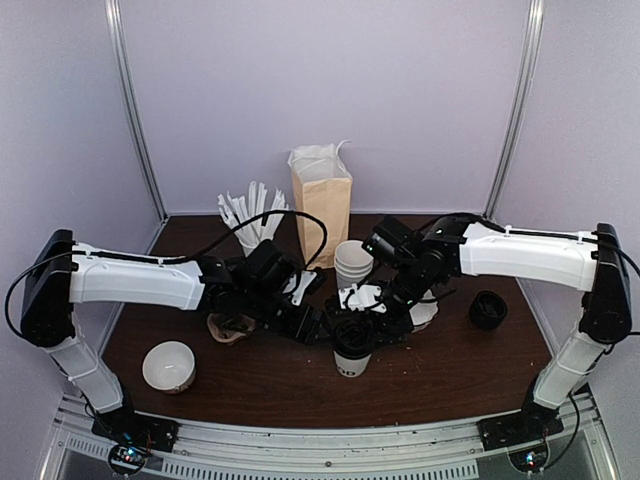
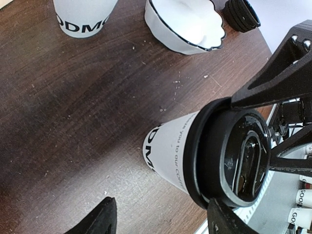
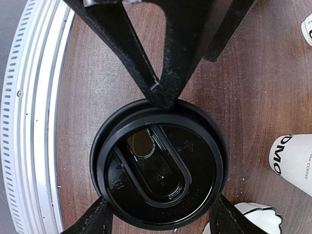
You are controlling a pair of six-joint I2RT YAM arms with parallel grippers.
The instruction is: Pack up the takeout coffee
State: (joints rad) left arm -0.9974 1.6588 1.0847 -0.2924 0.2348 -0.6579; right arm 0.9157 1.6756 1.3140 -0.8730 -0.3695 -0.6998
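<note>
The takeout coffee (image 1: 352, 352), a white printed cup with a black domed lid, stands on the table's front middle. In the right wrist view its lid (image 3: 158, 163) fills the centre, seen from straight above. My right gripper (image 3: 158, 214) hangs over it, partly open, with a fingertip (image 3: 100, 217) at each side of the lid's rim. My left gripper (image 2: 158, 222) is open and empty just left of the cup (image 2: 170, 151), and its right finger (image 2: 219, 219) is close to the lid's edge. In the top view the left gripper (image 1: 318, 327) and right gripper (image 1: 380, 322) flank the cup.
A brown paper bag (image 1: 322, 200) stands open at the back. A stack of lidless cups (image 1: 352, 262) is in front of it. Black lids (image 1: 487, 310) sit at the right, by a scalloped white bowl (image 2: 187, 24). A white bowl (image 1: 168, 365) sits front left.
</note>
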